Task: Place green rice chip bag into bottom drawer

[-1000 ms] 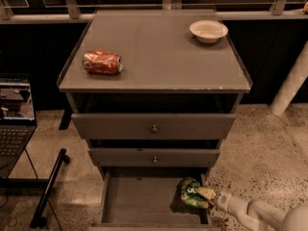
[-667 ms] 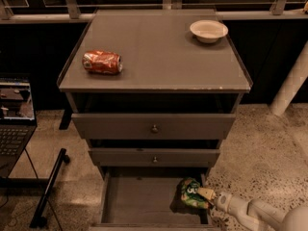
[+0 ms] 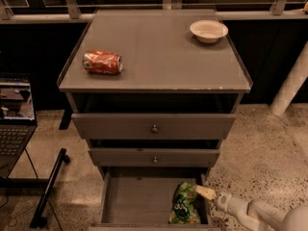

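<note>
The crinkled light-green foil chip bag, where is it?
In the camera view, the bag sits at the right end of the open grey bottom drawer, with the pale gripper at its upper right.

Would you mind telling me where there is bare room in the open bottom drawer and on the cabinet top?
Bottom drawer: floor bare from left wall to the green rice chip bag; right side crowded by bag and gripper. Cabinet top: bare between crushed can and bowl.
</note>
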`<state>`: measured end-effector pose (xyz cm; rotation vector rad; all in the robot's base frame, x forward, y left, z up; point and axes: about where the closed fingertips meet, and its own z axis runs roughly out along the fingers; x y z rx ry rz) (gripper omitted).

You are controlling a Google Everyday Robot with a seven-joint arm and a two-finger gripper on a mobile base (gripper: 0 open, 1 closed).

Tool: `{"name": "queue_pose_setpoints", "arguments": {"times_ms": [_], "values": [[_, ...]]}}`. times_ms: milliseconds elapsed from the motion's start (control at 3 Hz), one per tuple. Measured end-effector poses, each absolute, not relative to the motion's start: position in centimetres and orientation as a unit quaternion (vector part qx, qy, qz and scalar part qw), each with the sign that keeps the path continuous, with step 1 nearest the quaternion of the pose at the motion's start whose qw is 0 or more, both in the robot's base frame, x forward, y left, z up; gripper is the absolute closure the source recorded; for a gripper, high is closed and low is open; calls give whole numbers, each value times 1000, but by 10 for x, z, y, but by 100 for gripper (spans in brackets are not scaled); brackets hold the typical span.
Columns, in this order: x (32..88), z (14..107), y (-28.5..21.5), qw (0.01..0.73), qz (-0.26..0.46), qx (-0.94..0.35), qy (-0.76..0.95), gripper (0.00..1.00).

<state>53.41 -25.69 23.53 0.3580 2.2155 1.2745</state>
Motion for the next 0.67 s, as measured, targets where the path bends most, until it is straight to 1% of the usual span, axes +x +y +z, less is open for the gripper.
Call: {"name": "queue_pose_setpoints", "arguments": {"times_ms": [333, 667], "values": [[534, 235, -257, 277, 475, 133, 825, 0], [534, 235, -257, 277, 475, 133, 825, 0]]}}
